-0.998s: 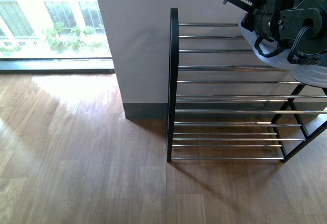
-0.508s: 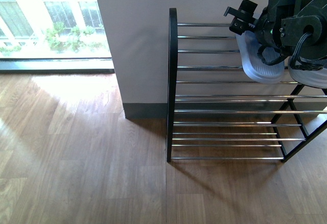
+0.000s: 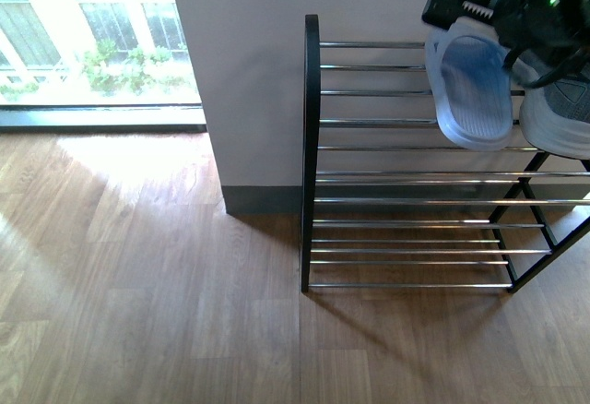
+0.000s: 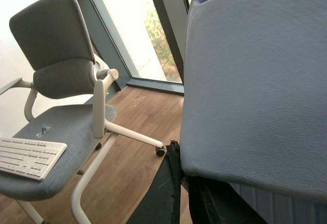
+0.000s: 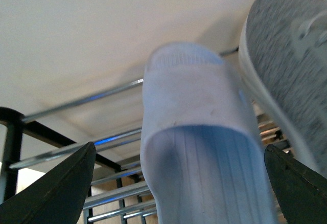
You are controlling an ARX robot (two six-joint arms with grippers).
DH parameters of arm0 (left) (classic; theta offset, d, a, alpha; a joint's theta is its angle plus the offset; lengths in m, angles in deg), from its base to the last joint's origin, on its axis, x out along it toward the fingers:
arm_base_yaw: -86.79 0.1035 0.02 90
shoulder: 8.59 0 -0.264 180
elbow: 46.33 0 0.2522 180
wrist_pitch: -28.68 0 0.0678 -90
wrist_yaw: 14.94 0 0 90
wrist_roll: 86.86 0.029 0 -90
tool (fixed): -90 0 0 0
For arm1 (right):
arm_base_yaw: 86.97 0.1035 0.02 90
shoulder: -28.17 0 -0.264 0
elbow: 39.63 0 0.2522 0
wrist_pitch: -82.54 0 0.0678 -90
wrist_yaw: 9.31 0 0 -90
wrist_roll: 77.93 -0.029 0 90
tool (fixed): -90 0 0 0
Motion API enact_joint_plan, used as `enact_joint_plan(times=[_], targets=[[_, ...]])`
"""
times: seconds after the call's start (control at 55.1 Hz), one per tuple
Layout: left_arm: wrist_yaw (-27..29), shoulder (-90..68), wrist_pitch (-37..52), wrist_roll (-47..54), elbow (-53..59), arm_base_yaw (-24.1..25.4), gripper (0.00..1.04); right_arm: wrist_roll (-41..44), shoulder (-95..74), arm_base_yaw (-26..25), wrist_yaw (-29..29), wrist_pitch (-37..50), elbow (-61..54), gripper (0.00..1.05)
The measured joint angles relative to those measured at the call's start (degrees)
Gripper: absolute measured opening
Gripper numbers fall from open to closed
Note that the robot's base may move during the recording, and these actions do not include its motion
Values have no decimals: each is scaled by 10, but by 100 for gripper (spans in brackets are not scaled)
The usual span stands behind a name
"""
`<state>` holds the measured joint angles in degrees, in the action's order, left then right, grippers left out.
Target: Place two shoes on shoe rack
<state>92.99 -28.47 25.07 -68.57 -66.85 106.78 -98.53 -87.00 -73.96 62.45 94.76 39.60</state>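
Resting on the top bars of the shoe rack [image 3: 406, 123], a pale blue slide [image 3: 472, 90] lies beside a grey sneaker [image 3: 560, 113] — the two nearly touching. Above them the right gripper [image 5: 173, 183] has its fingers spread wide on either side of the slide, clear of it. The left gripper [image 4: 179, 193] is closed — its camera faces two grey chairs [image 4: 56, 81].

ribbed rubber slide [image 3: 472, 90], knit sneaker [image 3: 560, 109], chrome-barred rack [image 3: 406, 173], wood floor [image 3: 138, 293].
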Motion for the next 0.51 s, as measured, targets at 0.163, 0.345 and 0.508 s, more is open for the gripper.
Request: enact_joint_plan(times=[0.163, 0.345, 0.508], targets=[[0, 0, 0, 0, 0, 0, 2, 74, 90, -20, 4, 14, -63, 96], [0, 0, 0, 0, 0, 0, 2, 170, 202, -51, -4, 21, -145, 96], [0, 0, 0, 0, 0, 0, 2, 203, 224, -57, 3, 33, -153, 95]])
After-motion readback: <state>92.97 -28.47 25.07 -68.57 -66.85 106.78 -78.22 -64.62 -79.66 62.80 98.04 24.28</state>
